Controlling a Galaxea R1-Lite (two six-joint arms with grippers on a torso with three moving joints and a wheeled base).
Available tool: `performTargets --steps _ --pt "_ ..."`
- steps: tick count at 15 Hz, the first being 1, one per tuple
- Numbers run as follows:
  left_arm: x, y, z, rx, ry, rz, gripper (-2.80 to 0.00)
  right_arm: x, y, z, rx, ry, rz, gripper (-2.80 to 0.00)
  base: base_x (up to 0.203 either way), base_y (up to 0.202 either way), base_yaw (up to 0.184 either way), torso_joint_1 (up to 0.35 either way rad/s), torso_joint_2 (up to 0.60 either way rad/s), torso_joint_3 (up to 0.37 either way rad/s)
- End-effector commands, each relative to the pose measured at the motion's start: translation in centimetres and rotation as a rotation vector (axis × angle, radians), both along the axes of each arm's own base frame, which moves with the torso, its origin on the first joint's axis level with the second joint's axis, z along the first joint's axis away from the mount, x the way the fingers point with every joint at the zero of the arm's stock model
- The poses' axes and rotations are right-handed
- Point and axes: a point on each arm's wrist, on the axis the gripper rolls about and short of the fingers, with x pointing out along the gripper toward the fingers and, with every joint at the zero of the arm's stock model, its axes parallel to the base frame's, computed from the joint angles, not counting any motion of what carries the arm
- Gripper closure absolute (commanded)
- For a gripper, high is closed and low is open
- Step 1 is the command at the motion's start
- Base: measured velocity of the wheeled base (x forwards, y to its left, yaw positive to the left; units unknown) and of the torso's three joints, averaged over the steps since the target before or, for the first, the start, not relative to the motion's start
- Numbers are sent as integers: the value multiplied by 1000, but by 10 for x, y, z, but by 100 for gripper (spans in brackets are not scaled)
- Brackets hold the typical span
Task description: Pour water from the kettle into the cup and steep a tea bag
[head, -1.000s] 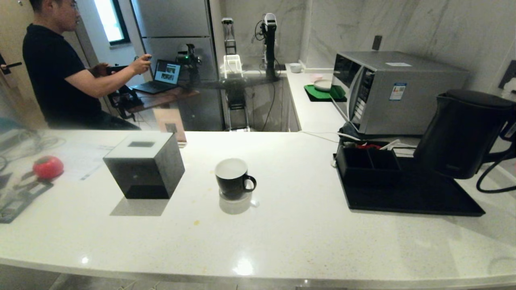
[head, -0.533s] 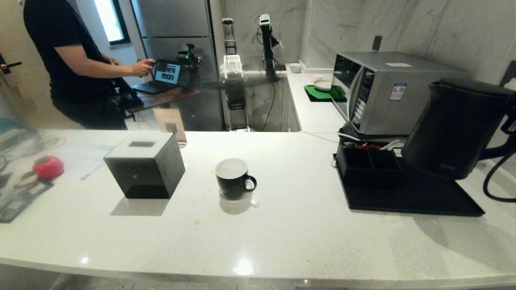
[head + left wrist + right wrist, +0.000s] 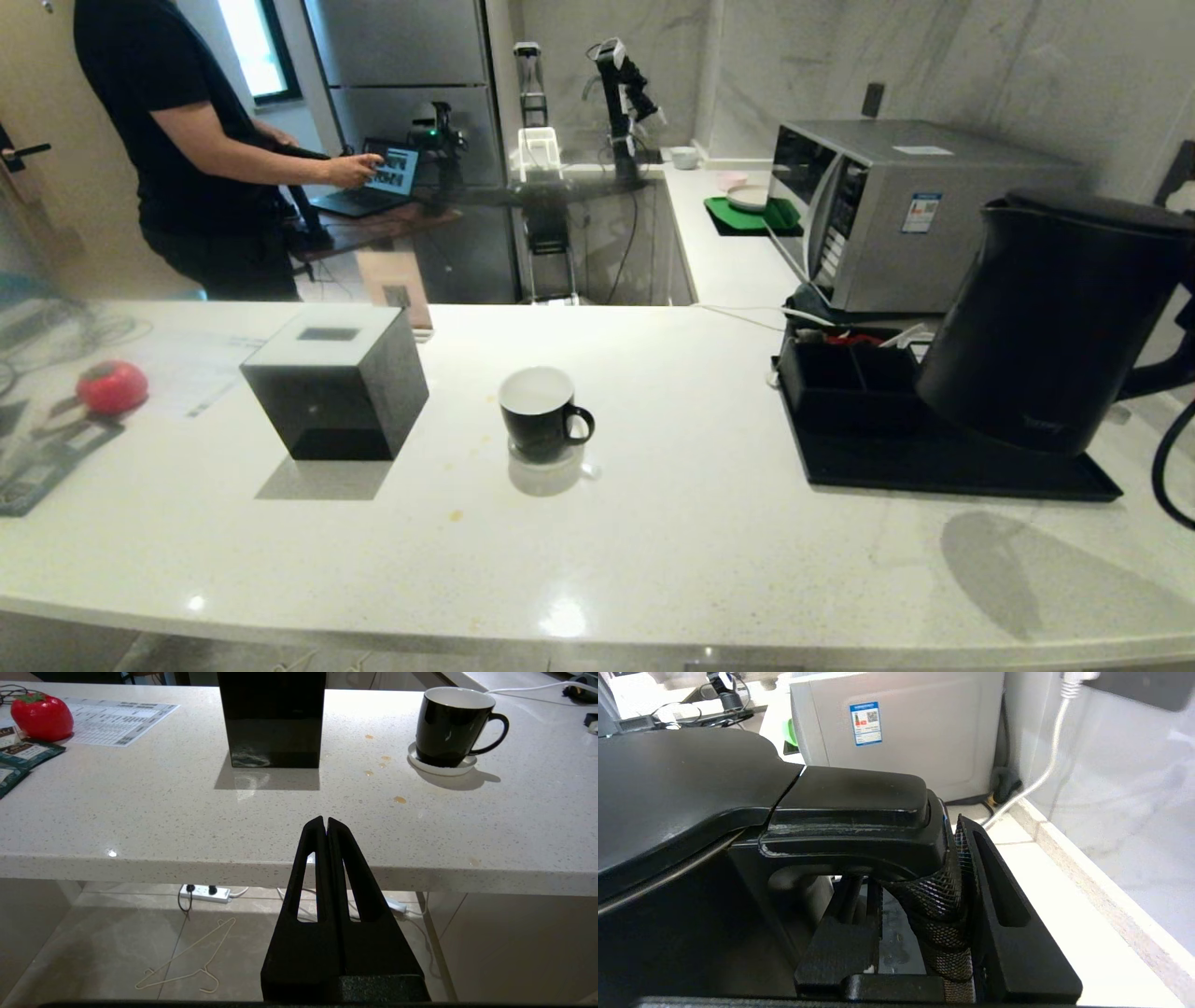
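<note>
The matte black kettle hangs over the right part of the black tray, spout toward the cup. My right gripper is shut on the kettle's handle, which sits between its fingers under the lid. The glossy black cup with its white inside stands on a small white saucer at mid-counter, also seen in the left wrist view. My left gripper is shut and parked just off the counter's front edge. The tea bag is in the teal sachets at far left.
A black square box stands left of the cup. A microwave sits behind the tray. A red round object, a printed sheet and teal sachets lie at far left. A person stands beyond the counter.
The kettle has come nearer and a little to the left over the tray in my right gripper. The person at the back has straightened up and stepped toward the laptop.
</note>
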Motion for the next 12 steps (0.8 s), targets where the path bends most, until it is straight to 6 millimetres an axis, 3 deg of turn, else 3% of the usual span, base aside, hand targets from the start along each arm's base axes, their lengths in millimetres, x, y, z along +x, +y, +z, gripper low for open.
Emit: performTargets --steps 1,12 --pt "0 0 0 0 0 0 0 -11 4 6 -2 -5 4 0 0 0 0 0 0 0" --pt "0 0 0 1 0 0 0 -40 31 10 10 46 121 0 0 0 0 0 0 0"
